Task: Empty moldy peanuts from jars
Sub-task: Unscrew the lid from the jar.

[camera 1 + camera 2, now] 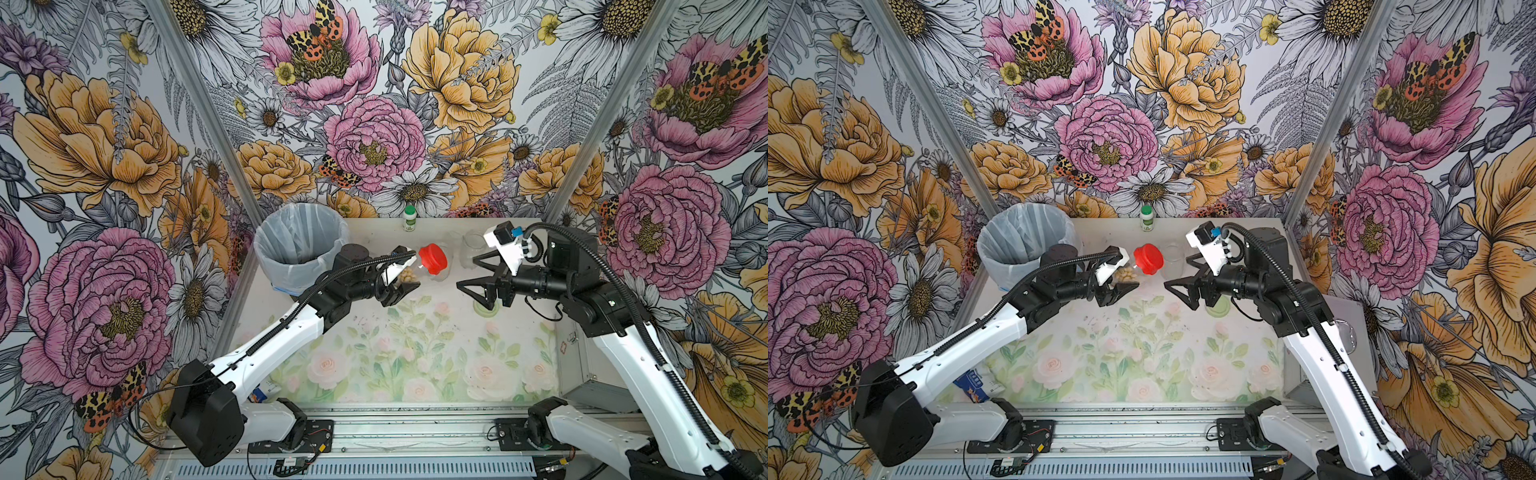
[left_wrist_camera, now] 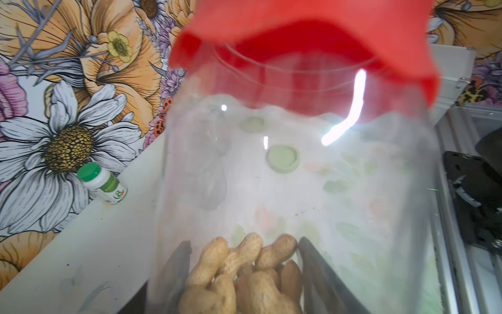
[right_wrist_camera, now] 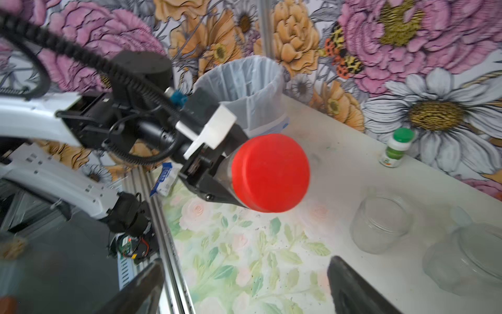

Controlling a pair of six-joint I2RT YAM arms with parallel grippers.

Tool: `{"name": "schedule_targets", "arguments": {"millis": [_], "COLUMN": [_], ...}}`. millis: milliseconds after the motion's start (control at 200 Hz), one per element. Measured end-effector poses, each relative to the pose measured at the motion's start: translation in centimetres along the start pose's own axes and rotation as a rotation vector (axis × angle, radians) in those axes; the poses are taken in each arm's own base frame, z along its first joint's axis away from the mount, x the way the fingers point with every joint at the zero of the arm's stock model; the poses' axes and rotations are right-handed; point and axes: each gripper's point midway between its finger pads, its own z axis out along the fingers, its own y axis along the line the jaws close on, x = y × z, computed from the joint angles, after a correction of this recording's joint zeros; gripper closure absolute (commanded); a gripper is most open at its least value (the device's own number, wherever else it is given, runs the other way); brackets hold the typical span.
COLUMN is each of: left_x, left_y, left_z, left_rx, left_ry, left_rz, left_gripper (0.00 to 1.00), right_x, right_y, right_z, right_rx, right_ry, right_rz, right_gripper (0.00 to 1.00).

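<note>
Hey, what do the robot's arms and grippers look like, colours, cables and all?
The left arm and right arm have white shells with black joints; a black ribbed cable conduit runs along each. The left gripper and right gripper are black with angular, triangular fingers. Each wrist has a white camera mount; the right one's has a blue connector.
</note>
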Motion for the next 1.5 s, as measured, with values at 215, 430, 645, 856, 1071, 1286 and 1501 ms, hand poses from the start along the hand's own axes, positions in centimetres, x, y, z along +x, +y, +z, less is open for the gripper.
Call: {"name": "schedule_targets", "arguments": {"millis": [215,430,645,856,1071,1286,1501], "left_x": [-0.6,-1.1,-0.5,-0.6,-0.3,-0.3,-0.5], "left_y": [0.8,1.9,2.1,2.1,2.1,2.2,2.2], "left_z": [-0.1,-0.3,0.2,0.2,0.5,0.6,0.5], "left_rx": [-0.163,-0.242,-0.249,-0.249,-0.248,-0.250,-0.251], "left_ry": [-0.017,-0.026,-0.008,-0.009,0.002,0.004,0.003], "left_rz": [0.069,0.091,0.091,0.092,0.094,0.095,0.099], "left_gripper": [0.72,0.73,0.73,0.73,0.73,0.73,0.73], "right_x": [-0.7,-1.7,-2.7,-3.6,-2.9,-3.0,-2.9], "right_y": [-4.1,-4.1,-3.3,-2.4,-2.3,-1.7,-1.8], "right_z": [4.2,4.9,5.4,7.8,9.2,9.3,9.9], "right_rx": [0.078,0.075,0.044,0.004,0.007,0.005,0.027], "right_ry": [-0.014,-0.057,-0.079,-0.047,-0.013,-0.011,-0.005], "right_rz": [0.543,0.721,0.742,0.721,0.718,0.683,0.648], "right_gripper": [0.15,0.12,0.11,0.12,0.13,0.15,0.19]}}
